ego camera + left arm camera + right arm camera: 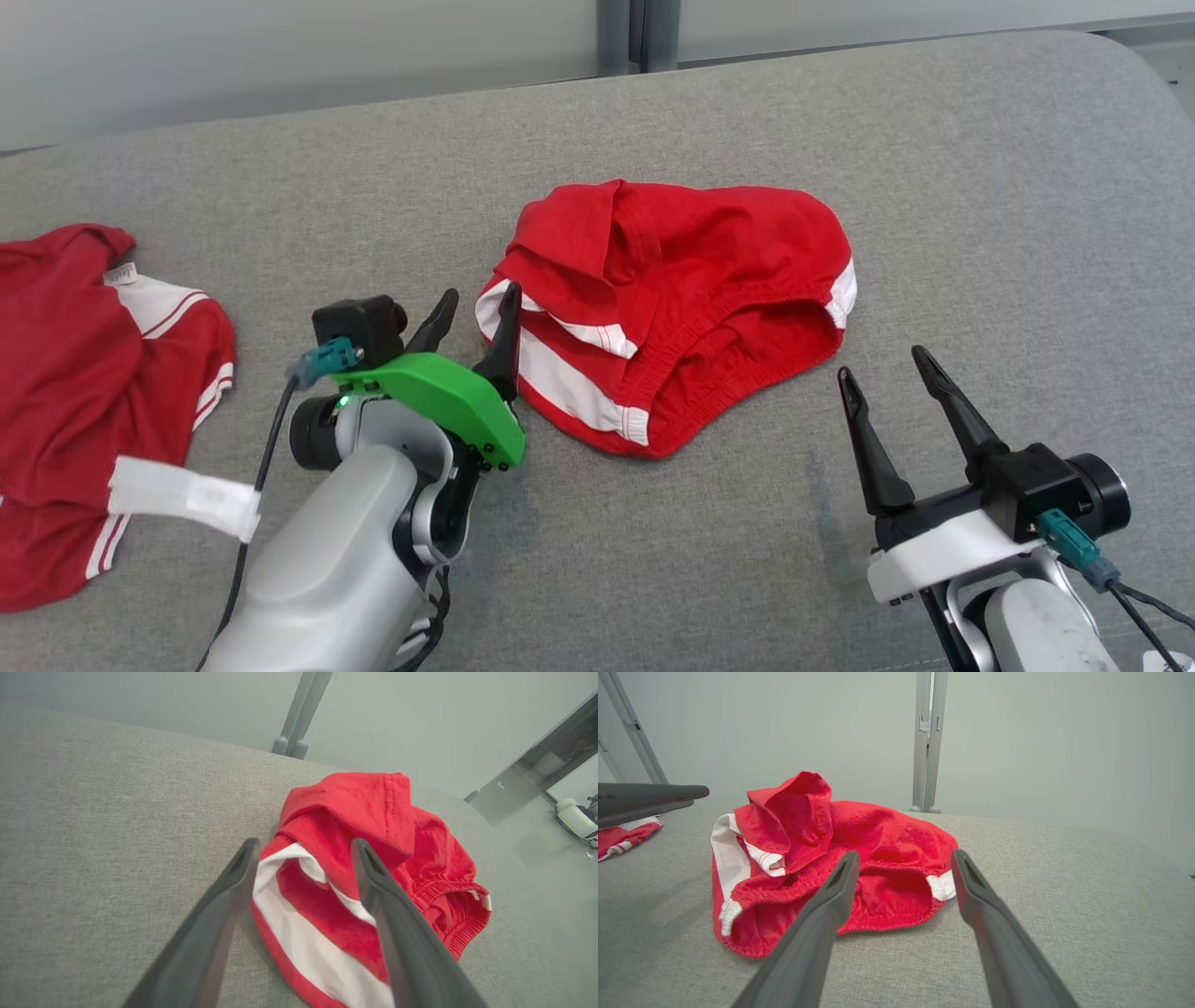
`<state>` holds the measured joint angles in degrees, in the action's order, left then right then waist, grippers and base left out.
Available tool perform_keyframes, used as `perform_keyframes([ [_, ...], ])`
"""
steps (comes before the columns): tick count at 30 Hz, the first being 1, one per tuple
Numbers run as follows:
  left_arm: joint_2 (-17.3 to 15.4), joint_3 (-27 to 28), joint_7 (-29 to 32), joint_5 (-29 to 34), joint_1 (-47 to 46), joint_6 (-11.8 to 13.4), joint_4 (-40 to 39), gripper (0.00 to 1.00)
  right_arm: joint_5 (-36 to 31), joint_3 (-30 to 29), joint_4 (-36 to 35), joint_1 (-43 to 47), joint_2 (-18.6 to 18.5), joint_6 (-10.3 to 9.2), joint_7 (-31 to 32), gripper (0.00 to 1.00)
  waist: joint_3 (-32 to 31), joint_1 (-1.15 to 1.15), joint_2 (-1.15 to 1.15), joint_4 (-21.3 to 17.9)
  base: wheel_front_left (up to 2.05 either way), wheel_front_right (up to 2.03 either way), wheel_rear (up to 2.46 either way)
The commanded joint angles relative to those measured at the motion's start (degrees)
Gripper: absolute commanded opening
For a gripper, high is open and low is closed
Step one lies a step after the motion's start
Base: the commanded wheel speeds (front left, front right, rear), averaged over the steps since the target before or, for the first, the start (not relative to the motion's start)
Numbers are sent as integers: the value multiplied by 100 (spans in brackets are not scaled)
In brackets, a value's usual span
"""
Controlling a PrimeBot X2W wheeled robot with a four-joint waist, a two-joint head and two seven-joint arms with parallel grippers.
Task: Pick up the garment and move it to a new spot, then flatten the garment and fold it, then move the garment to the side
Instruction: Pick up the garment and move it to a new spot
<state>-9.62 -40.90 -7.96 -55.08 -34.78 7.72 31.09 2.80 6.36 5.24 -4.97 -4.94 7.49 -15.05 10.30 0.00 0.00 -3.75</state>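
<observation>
A crumpled pair of red shorts (672,299) with white side stripes lies on the grey cushioned surface (980,233), elastic waistband facing me. My left gripper (478,306) stands open at the garment's left edge, its fingers straddling the white stripe (303,933); whether they touch the cloth I cannot tell. My right gripper (882,364) is open too, just off the shorts' (831,858) lower right, nothing between its fingers (831,896). From the right wrist, the left arm's finger (654,795) pokes in at the upper left.
A second red and white garment (84,411) lies spread at the far left of the surface. Grey wall panels and a metal post (639,33) stand behind the far edge. The surface curves away at the right, with floor (551,858) beyond.
</observation>
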Motion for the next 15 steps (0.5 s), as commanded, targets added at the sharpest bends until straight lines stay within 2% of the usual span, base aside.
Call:
perform_keyframes([
  [1, -101, 13, -145, 101, 174, 104, -154, 100, -40, -49, -67, 81, -39, 0, -21, 100, -57, 0, 0, 56, 0, 0, 0],
  [7, -479, 198, -605, 437, 850, 569, -1016, 100, -105, -253, -233, 198, -124, 0, -21, 100, -167, 0, 0, 145, 0, 0, 0],
  [12, -930, 346, -714, 887, 1410, 752, -1627, 100, -111, -467, -339, 263, -196, 0, -20, 100, -187, 0, 0, 192, 0, 0, 0],
  [15, -1123, 553, -724, 1117, 1743, 751, -1933, 100, -99, -559, -348, 326, -225, 0, -20, 100, -216, 0, 0, 211, 0, 0, 0],
])
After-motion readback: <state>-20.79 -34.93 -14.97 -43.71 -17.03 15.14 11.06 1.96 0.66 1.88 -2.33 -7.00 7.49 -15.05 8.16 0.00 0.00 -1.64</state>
